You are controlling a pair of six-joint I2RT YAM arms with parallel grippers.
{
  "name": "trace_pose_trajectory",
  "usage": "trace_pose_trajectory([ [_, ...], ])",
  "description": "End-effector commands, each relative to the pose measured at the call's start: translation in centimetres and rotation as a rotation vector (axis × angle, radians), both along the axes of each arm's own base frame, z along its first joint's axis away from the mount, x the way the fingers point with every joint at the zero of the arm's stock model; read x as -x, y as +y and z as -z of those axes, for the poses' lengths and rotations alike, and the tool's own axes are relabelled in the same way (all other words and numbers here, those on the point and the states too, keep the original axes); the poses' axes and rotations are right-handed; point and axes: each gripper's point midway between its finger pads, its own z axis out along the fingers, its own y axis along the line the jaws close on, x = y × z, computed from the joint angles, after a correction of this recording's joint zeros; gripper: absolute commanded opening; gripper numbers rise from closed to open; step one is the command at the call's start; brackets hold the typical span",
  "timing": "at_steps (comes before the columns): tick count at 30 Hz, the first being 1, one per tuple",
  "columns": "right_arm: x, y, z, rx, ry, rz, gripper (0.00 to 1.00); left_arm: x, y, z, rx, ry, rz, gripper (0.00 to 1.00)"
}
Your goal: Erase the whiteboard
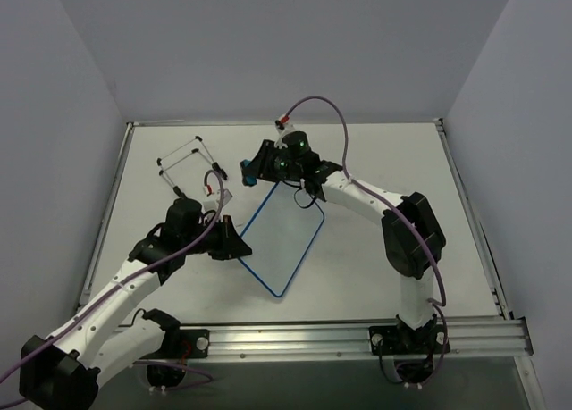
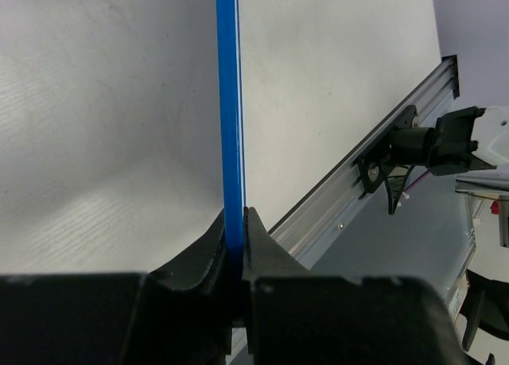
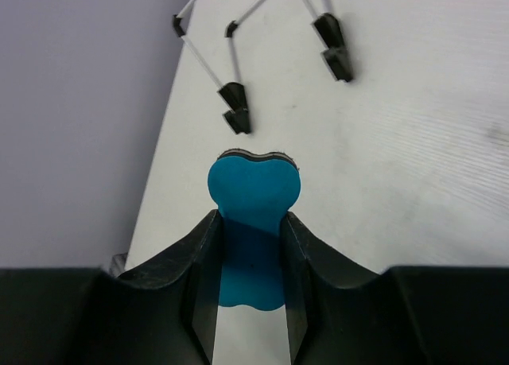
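Top external | left gripper (image 2: 236, 219) pinches whiteboard (image 1: 284, 240) frame | right gripper (image 3: 250, 222) grips eraser (image 3: 253, 188) | advice: pad flat, stroke toward near edge of table (image 1: 402, 160)

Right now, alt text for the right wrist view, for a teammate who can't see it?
The right gripper is shut on a blue eraser, its dark felt edge facing away. Beyond it, a wire stand with black clips sits on the white table.
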Motion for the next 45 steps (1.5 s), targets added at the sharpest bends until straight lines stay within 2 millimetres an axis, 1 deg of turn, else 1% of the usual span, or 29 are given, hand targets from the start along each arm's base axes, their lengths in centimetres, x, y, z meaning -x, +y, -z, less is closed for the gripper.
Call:
trace_pose_trajectory([
  [1,-0.3,-6.0,-7.0,0.028,-0.156,0.111,0.0,-2.3,-0.1,-4.9,0.03,-0.189,-0.02,0.02],
  [3,-0.6,-8.8,-7.3,0.072,-0.166,0.176,0.0,-2.6,0.1,-5.0,0.016,-0.196,-0.027,0.02],
  [4,0.0,-10.3,-8.5,0.07,-0.189,0.2,0.0,-2.8,0.1,-4.8,0.007,-0.192,-0.03,0.02],
  [6,-0.1,-12.9,-8.9,0.115,-0.206,0.258,0.0,-3.2,0.4,-4.9,-0.019,-0.206,-0.04,0.02],
  [7,0.0,-14.8,-10.0,0.126,-0.225,0.297,0.0,-3.4,0.4,-4.8,-0.032,-0.204,-0.043,0.02],
  [8,0.1,-16.2,-9.3,0.172,-0.215,0.317,0.0,-3.6,0.6,-4.9,-0.045,-0.211,-0.05,0.02],
  [10,0.4,-18.9,-10.0,0.198,-0.236,0.378,0.0,-3.7,0.9,-5.1,-0.071,-0.221,-0.043,0.02],
  [11,0.3,-21.0,-8.6,0.248,-0.21,0.412,0.0,-3.7,1.2,-5.0,-0.096,-0.224,-0.037,0.02],
  [13,0.6,-23.8,-8.1,0.308,-0.203,0.476,0.0,-4.0,1.7,-5.6,-0.128,-0.248,-0.05,0.02],
  [14,1.0,-25.8,-6.7,0.36,-0.16,0.507,0.0,-3.9,2.1,-5.4,-0.159,-0.253,-0.04,0.02],
  [15,1.6,-26.9,-5.2,0.411,-0.134,0.504,0.0,-4.1,2.6,-5.5,-0.185,-0.264,-0.053,0.02],
  [16,2.0,-28.7,-4.6,0.466,-0.123,0.56,0.0,-4.3,2.9,-5.8,-0.204,-0.274,-0.061,0.02],
  [17,2.7,-30.2,-3.3,0.52,-0.085,0.581,0.0,-4.4,3.3,-6.3,-0.227,-0.296,-0.06,0.02],
  [18,3.5,-31.2,-1.8,0.575,-0.053,0.587,0.0,-4.5,3.5,-6.6,-0.24,-0.309,-0.065,0.02],
  [20,4.7,-33.5,0.2,0.659,0.007,0.626,0.0,-4.9,4.0,-7.7,-0.259,-0.358,-0.073,0.02],
  [22,5.6,-34.5,2.8,0.723,0.073,0.618,0.0,-5.0,4.2,-8.7,-0.261,-0.398,-0.076,0.02],
  [24,5.9,-35.7,4.4,0.777,0.121,0.637,0.0,-5.2,4.3,-9.9,-0.254,-0.451,-0.077,0.02],
  [25,6.1,-35.8,6.0,0.802,0.157,0.616,0.0,-5.1,4.4,-10.7,-0.248,-0.48,-0.079,0.02],
  [30,6.1,-35.8,9.2,0.839,0.24,0.574,0.0,-5.1,4.3,-13.1,-0.222,-0.564,-0.07,0.02],
  [31,6.1,-35.9,10.4,0.864,0.278,0.56,0.0,-5.1,4.4,-13.2,-0.224,-0.567,-0.071,0.02],
  [33,5.9,-35.8,11.3,0.877,0.301,0.544,0.0,-5.3,4.5,-13.7,-0.229,-0.584,-0.074,0.02],
  [34,6.0,-35.7,12.4,0.891,0.328,0.53,0.0,-5.5,4.6,-14.1,-0.229,-0.593,-0.081,0.02],
  [37,5.9,-35.6,14.0,0.902,0.36,0.517,0.0,-6.0,4.9,-14.8,-0.243,-0.613,-0.097,0.02],
  [38,5.7,-35.6,14.3,0.897,0.359,0.523,0.0,-6.3,5.1,-15.7,-0.242,-0.631,-0.112,0.02],
  [39,5.8,-35.5,15.2,0.9,0.376,0.515,0.0,-6.8,5.4,-15.7,-0.259,-0.63,-0.129,0.02],
  [41,5.7,-35.6,15.7,0.899,0.383,0.524,0.0,-7.5,5.9,-16.6,-0.264,-0.641,-0.153,0.02],
  [43,5.7,-35.5,16.4,0.895,0.389,0.525,0.0,-8.2,5.9,-16.7,-0.264,-0.63,-0.157,0.02],
  [44,5.7,-35.4,16.6,0.889,0.394,0.522,0.02,-8.6,6.2,-17.4,-0.257,-0.64,-0.168,0.02],
  [45,5.8,-35.4,16.8,0.89,0.396,0.521,0.1,-8.9,6.2,-17.5,-0.252,-0.636,-0.171,0.02],
])
